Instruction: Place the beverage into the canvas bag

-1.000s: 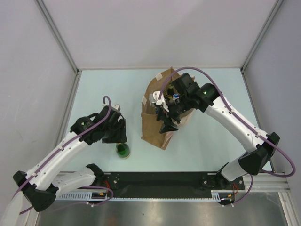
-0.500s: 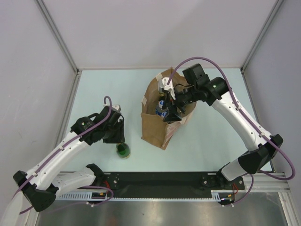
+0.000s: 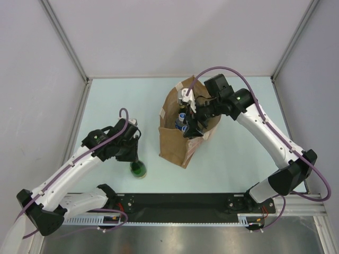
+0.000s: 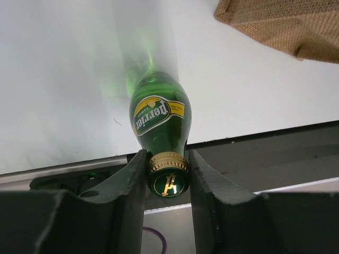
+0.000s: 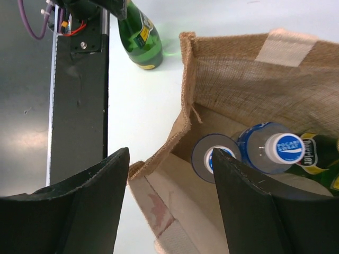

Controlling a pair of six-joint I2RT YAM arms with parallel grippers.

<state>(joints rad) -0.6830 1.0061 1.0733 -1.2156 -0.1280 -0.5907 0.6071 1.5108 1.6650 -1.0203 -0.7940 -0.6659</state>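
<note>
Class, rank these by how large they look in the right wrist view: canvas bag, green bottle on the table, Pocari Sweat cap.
1. canvas bag
2. green bottle
3. Pocari Sweat cap, smallest though nearer the camera

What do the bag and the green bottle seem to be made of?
The bag looks like coarse woven jute or burlap, tan and matte: open weave, frayed rim. The green bottle seems glass, glossy and translucent, throwing a green glow on the table; plastic is not ruled out. Its cap looks like gold-coloured metal with a ridged edge.
</note>
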